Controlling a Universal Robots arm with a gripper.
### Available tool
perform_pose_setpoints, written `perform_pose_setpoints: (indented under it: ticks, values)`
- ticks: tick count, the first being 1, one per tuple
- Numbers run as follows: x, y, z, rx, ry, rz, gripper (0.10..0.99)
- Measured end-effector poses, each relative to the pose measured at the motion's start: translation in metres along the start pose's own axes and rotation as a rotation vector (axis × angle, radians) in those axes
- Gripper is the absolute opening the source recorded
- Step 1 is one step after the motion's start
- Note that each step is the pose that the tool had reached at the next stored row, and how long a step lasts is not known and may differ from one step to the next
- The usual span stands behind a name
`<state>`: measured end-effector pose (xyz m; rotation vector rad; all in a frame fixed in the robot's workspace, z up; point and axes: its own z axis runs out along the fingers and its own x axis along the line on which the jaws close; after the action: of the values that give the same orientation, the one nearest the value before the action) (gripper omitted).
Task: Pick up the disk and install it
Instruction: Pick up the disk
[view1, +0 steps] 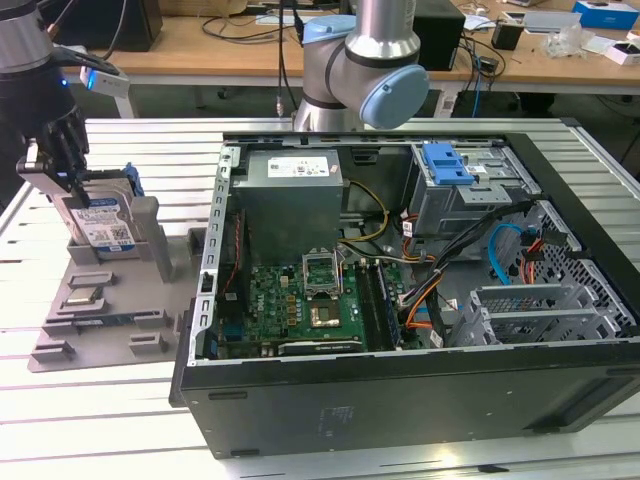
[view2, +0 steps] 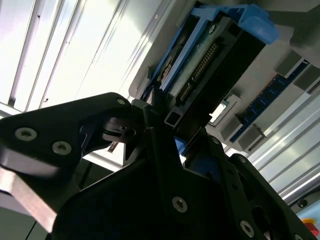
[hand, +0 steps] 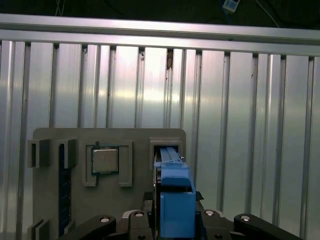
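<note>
The disk (view1: 106, 226), silver with a white-and-blue label and a blue carrier frame, stands upright in a slot of the grey holder (view1: 110, 300) at the exterior view's left. My gripper (view1: 72, 180) is at the disk's upper edge, and its black fingers (view1: 60, 150) close in from both sides. In the first wrist view the blue carrier of the disk (hand: 175, 200) sits between the fingers of my gripper (hand: 176, 222). The second wrist view shows the connector edge of the disk (view2: 210, 60) just beyond my gripper (view2: 165, 125).
The open computer case (view1: 400, 400) lies on the slatted metal table, right of the holder. It has a grey power-supply box (view1: 290, 190) and a drive cage with a blue latch (view1: 447, 165). A processor chip (hand: 105, 161) rests in the holder. The arm's base (view1: 360, 60) rises behind the case.
</note>
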<state>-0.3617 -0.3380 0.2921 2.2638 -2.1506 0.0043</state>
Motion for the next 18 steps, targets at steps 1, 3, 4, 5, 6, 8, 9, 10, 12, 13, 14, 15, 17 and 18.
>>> perform_pose_setpoints:
  ticks: [1,3,4,5,6,8,9,10,12,13,14,15,17,18]
  values:
    - [0.0,0.0,0.0,0.0,0.0,0.0,0.369]
    - [0.0,0.0001,0.0,0.0,0.0,0.0,0.369]
    - [0.0,0.0001,0.0,0.0,0.0,0.0,0.369]
    - [0.0,0.0002,0.0,0.0,0.0,0.0,0.369]
    - [0.0,0.0002,0.0,0.0,0.0,0.0,0.369]
    - [0.0,0.0003,-0.0008,0.0,0.0,0.0,0.369]
    - [-0.0001,0.0002,-0.0014,0.0,0.0,0.0,0.369]
    - [-0.0003,0.0002,-0.0026,0.0,0.0,0.0,0.369]
    - [-0.0006,0.0002,-0.0045,0.0,0.0,0.0,0.369]
    - [-0.0009,0.0002,-0.0055,0.0,0.0,0.0,0.369]
    - [-0.0014,0.0002,-0.0068,0.0,0.0,0.0,0.369]
    - [-0.0016,0.0002,-0.0079,0.0,-0.0001,0.0,0.369]
    - [-0.0019,0.0002,-0.0107,0.0,0.0,0.0,0.369]
    - [-0.0022,0.0002,-0.013,0.0,-0.0001,0.0,0.369]
